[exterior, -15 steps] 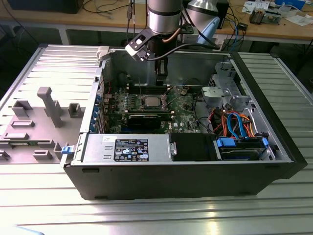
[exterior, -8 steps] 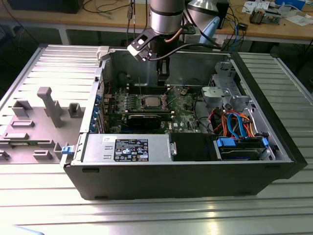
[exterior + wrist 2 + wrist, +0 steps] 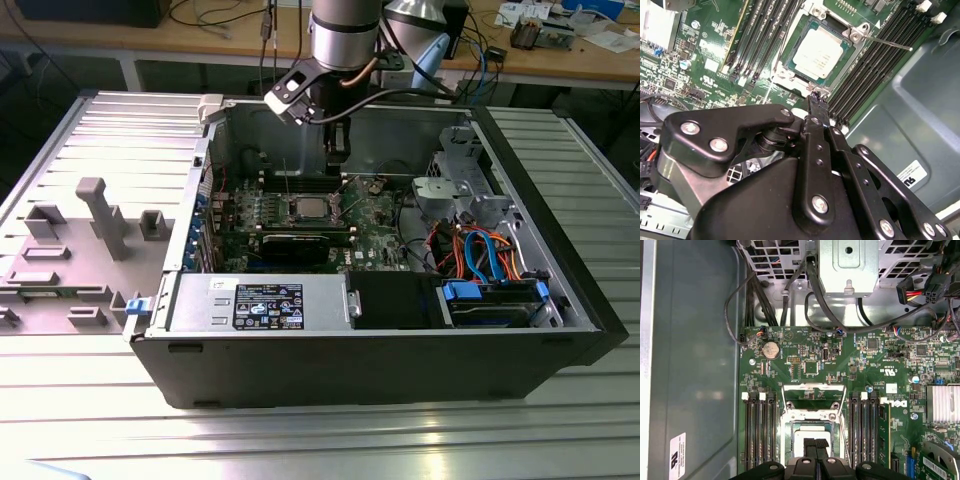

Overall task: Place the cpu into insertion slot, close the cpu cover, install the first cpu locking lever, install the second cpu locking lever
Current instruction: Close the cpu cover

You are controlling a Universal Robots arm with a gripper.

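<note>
Exterior view's left holds a grey moulded tray (image 3: 90,230), and beside it lies the opened computer case (image 3: 400,370). The arm drops straight down into the case from above. Its gripper (image 3: 338,158) points downward over the green circuit board (image 3: 375,215), just right of the cpu (image 3: 305,208). In the second wrist view the fingers (image 3: 816,107) are pressed together on nothing. The cpu sits flat in the insertion slot (image 3: 786,74), silver top up, edges parallel to the memory slots (image 3: 865,65).
</note>
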